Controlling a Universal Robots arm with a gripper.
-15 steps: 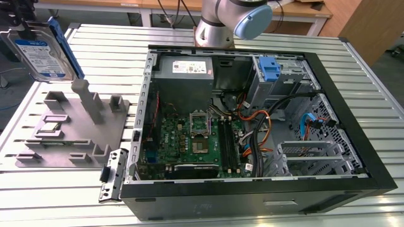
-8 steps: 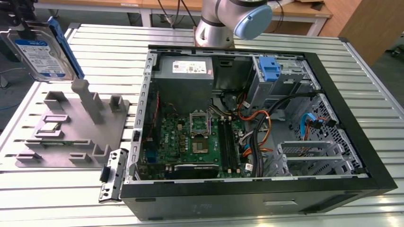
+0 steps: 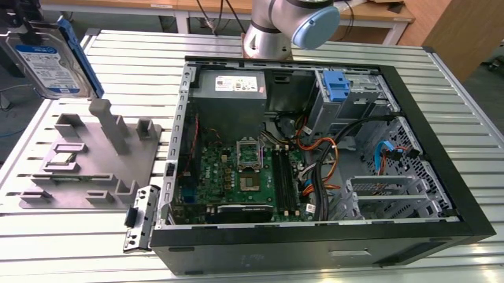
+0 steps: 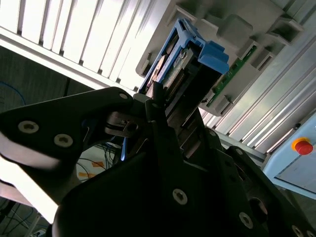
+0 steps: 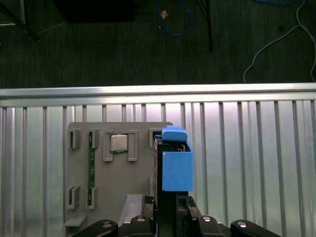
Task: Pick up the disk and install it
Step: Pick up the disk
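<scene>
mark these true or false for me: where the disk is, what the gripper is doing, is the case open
1. The disk sits inside the computer case. False: the disk is outside the computer case, to the exterior view's left of it, above the grey holder.
2. The computer case is open, with its circuit board showing. True.
3. The gripper is shut on the disk. True.
4. The disk lies flat and has red rails. False: it stands on edge, and its rails are blue.
</scene>
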